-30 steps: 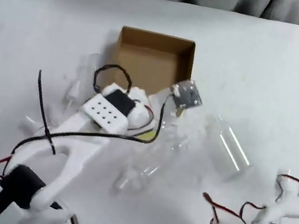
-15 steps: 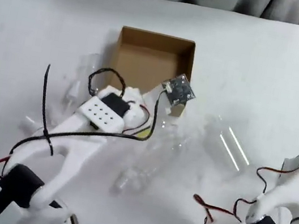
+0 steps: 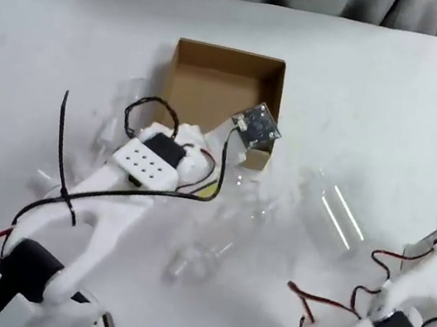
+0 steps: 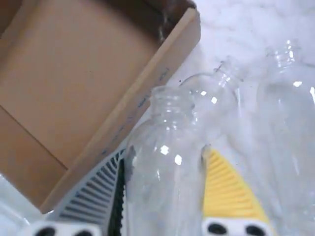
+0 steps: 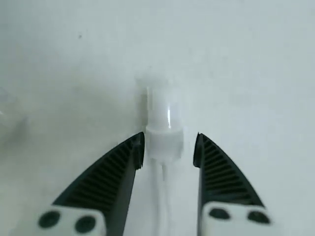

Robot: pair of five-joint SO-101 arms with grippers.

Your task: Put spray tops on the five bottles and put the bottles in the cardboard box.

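Overall level: we record bright, even light in all three views; the white tabletop (image 3: 382,90) reads close to washed out.
Source: highlights sit on upward faces, so we place the light overhead.
Shadows: soft and faint; darkest along the inner walls of the cardboard box (image 3: 218,88).
Glare, high view: two bright streaks on the lying bottle (image 3: 335,221).
Glare, left wrist view: small white spots on the bottle (image 4: 162,162).
Glare, right wrist view: one thin streak on the spray top (image 5: 162,123).

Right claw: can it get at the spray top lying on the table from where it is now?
Probably yes: the open right claw straddles the spray top, with bare table around it and nothing in the way.
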